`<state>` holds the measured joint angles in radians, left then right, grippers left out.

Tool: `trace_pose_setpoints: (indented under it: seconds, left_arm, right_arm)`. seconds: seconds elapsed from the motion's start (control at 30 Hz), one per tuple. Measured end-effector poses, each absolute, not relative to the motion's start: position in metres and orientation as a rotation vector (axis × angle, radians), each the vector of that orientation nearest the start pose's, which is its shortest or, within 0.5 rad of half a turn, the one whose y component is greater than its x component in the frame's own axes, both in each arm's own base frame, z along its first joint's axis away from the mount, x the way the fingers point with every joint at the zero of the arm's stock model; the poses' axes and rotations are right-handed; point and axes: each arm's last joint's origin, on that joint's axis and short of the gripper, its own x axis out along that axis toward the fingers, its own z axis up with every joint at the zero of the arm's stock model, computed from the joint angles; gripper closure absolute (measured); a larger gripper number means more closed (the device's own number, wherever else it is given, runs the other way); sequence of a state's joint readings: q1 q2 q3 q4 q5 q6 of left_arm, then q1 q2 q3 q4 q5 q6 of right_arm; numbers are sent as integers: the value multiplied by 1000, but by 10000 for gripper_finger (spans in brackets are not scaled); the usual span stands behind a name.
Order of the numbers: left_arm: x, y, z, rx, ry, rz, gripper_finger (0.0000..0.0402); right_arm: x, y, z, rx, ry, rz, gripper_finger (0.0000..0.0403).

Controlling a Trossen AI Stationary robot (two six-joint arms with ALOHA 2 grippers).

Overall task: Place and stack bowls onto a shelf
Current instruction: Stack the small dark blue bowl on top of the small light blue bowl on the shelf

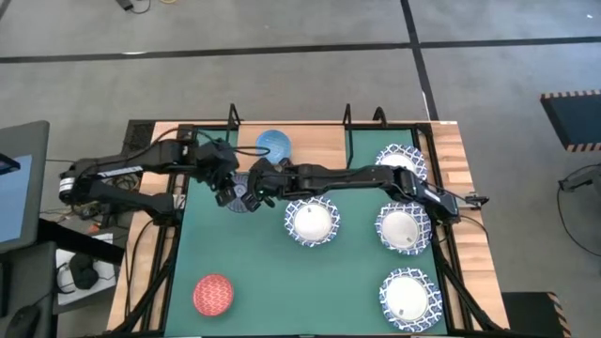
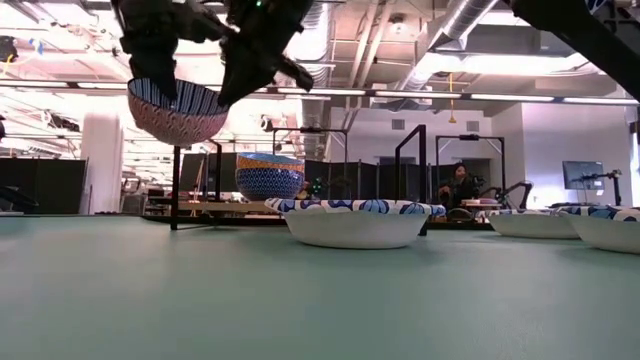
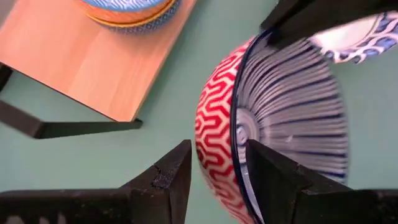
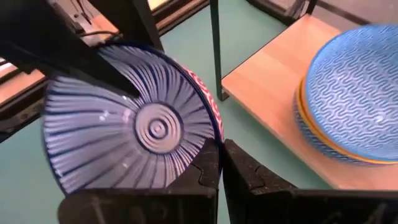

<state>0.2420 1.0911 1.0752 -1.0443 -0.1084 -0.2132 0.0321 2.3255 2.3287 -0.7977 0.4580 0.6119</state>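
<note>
Bowls: a single one (image 4: 134,134), blue-and-white striped inside, red zigzag outside, hangs above the green mat (image 1: 263,282) near the shelf (image 1: 310,143). Right gripper (image 4: 221,165) jaws clench its rim; left gripper (image 3: 214,174) jaws straddle the opposite rim. A blue bowl (image 1: 273,144) sits on the shelf.

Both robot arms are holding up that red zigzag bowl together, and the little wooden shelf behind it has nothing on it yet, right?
Not quite: the shelf already holds a blue bowl, seen in the high view. And only the right gripper grips the red zigzag bowl; the left gripper's jaws are still open around its rim.
</note>
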Motion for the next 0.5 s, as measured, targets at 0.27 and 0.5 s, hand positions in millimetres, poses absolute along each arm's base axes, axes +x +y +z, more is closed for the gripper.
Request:
trace_pose_setpoints:
  seconds: [0.27, 0.5]
  left_arm:
    - [199, 51, 300, -277, 1061, 400, 329]
    - [201, 53, 302, -248, 1032, 407, 390]
  right_arm:
    - [501, 6, 307, 356, 629, -608, 380]
    - [497, 9, 313, 344, 644, -576, 376]
